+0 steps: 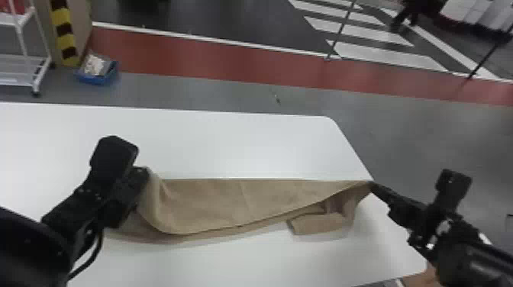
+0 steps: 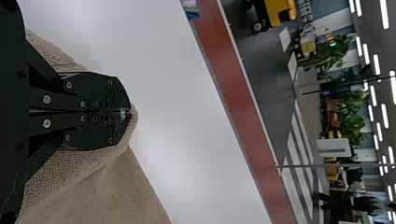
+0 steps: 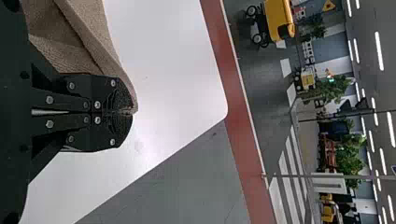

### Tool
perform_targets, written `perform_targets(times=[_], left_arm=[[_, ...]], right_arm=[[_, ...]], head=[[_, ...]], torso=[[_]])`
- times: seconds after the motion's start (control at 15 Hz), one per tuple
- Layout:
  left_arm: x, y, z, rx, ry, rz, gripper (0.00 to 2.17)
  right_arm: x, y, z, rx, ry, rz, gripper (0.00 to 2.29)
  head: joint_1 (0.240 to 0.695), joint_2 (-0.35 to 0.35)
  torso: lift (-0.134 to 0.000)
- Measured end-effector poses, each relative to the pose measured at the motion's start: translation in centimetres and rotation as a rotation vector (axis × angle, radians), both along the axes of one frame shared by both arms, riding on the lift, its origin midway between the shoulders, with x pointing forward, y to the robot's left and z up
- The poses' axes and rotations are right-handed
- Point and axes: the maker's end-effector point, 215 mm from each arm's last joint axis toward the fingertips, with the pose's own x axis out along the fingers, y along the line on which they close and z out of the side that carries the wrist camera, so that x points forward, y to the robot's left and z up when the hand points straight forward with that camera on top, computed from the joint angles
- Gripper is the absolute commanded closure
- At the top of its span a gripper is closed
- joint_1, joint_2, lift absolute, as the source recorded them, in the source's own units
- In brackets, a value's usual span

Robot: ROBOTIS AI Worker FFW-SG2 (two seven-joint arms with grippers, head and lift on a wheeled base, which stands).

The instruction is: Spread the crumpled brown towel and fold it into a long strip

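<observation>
In the head view, the brown towel (image 1: 236, 206) is held up by its top edge above the table (image 1: 244, 145), pinched in the left claw (image 1: 148, 171) and right claw (image 1: 370, 184). Spreading seems partly achieved; a bunched end remains, and the strip is still to be folded.

We look forward-down from head; from wrists, closer, outward across table (image 1: 229, 145), both catching probably same cart (image 3: 279, 18).

Head view, upper left: white rack (image 1: 20, 28), yellow-and-black striping (image 1: 63, 29), blue bin (image 1: 95, 79) near it. Upper right: white floor stripes (image 1: 358, 34).
</observation>
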Motion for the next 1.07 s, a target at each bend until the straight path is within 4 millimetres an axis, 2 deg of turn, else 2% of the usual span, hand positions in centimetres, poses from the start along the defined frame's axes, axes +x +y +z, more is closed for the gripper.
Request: perform_targets(times=[0.27,0.47,0.53,0.6,0.67,0.73,0.87,1.0,1.07], left_arm=[[2.9,-1.6,1.5,0.030,-0.135,0.030,2.00],[4.9,-0.6,1.2,0.108,-0.165,0.085,1.98],[5.3,0.1,1.0,0.128,-0.168,0.106,1.57],[5.7,0.6,0.7,0.141,-0.162,0.119,0.96],[5.8,0.9,0.1,0.156,-0.148,0.125,0.15],[5.7,1.2,-0.5,0.168,-0.136,0.127,0.00],[5.1,2.2,-1.5,0.172,-0.120,0.138,0.00],[4.1,4.6,-1.3,0.156,-0.128,0.172,0.00],[3.5,5.7,-0.8,0.151,-0.142,0.184,0.08]], right_arm=[[-2.2,-2.8,-1.8,0.018,0.026,-0.064,1.51],[-3.3,-4.3,-2.7,0.028,0.040,-0.103,1.51],[-3.6,-4.7,-2.8,0.029,0.043,-0.115,1.51],[-3.8,-5.0,-2.9,0.031,0.044,-0.121,1.51],[-4.0,-5.1,-3.0,0.035,0.044,-0.123,1.51],[-4.0,-5.1,-3.0,0.038,0.044,-0.122,1.51],[-3.8,-4.7,-2.7,0.042,0.039,-0.114,1.51],[-3.5,-4.3,-2.2,0.043,0.030,-0.104,1.51],[-3.3,-4.1,-2.1,0.044,0.026,-0.100,1.51]], head=[[0.695,-0.350],[0.695,-0.350],[0.695,-0.350],[0.695,-0.350],[0.695,-0.350],[0.695,-0.350],[0.695,-0.350],[0.695,-0.350],[0.695,-0.350]], torso=[[-0.123],[-0.123],[-0.123],[-0.123],[-0.123],[-0.123],[-0.123],[-0.123],[-0.123]])
